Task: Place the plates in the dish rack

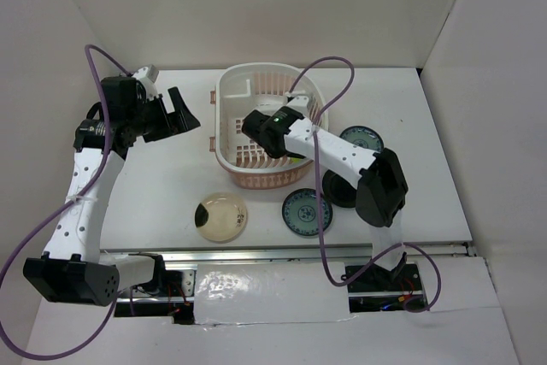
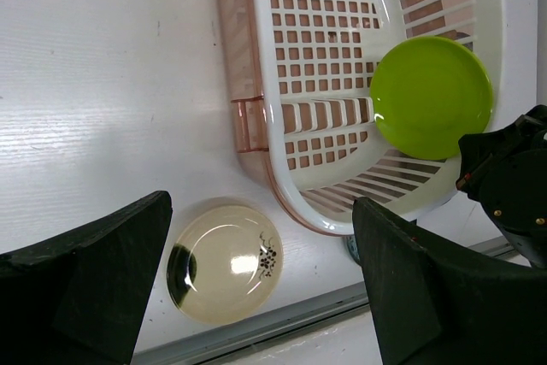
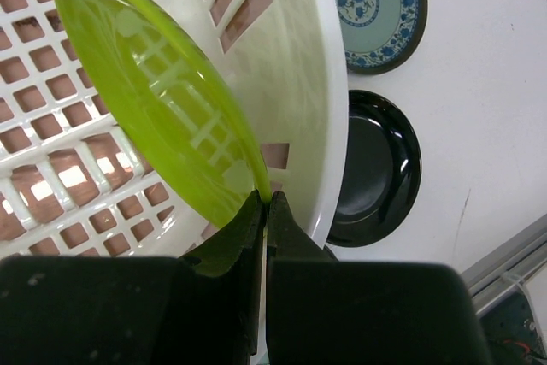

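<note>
Right gripper [image 3: 267, 204] tight on glossy lime-green plate [image 3: 154, 100], slotted rack [image 3: 312, 83]

lime-green plate [image 3: 154, 113], black plate [image 3: 380, 168], blue-patterned plate [image 3: 373, 8]

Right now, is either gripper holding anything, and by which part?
The right gripper pinches the lime-green plate by its rim, inside the dish rack. The left gripper is open and holds nothing.

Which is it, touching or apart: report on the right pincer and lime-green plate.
Touching. Right wrist view shows the right pincer clamped on the lime-green plate at its rim.
</note>
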`<state>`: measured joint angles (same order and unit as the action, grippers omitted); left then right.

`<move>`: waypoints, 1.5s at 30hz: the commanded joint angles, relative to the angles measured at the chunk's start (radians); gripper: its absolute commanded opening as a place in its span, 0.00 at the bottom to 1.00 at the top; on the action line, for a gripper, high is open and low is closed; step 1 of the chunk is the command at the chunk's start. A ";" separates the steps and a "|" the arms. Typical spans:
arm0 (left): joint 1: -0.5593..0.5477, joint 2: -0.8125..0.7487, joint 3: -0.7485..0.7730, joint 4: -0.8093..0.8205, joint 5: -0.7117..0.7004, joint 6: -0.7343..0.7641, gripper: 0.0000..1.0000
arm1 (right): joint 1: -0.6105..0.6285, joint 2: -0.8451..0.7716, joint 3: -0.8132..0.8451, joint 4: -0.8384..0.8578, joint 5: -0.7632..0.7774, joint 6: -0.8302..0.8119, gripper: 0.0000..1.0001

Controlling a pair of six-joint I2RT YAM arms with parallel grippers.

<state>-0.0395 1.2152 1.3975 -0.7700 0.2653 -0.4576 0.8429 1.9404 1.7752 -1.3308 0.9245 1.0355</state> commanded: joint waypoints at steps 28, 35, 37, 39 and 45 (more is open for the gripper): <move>0.006 -0.039 -0.014 0.035 0.005 0.028 0.99 | 0.051 0.031 0.113 -0.111 -0.053 -0.083 0.71; 0.007 -0.034 -0.005 0.034 0.012 0.025 0.99 | 0.039 -0.029 0.208 -0.113 -0.036 -0.129 0.83; 0.007 -0.033 -0.005 0.035 0.012 0.028 0.99 | 0.033 -0.041 0.263 -0.111 -0.033 -0.149 0.83; 0.007 -0.029 0.001 0.034 0.012 0.028 0.99 | 0.025 -0.055 0.314 -0.113 -0.032 -0.160 0.83; 0.006 -0.020 0.003 0.029 0.011 0.025 0.99 | -0.037 -0.173 0.330 -0.085 -0.077 -0.158 0.83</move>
<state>-0.0395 1.2037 1.3853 -0.7666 0.2638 -0.4469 0.8490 1.8969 2.0922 -1.3289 0.8513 0.8852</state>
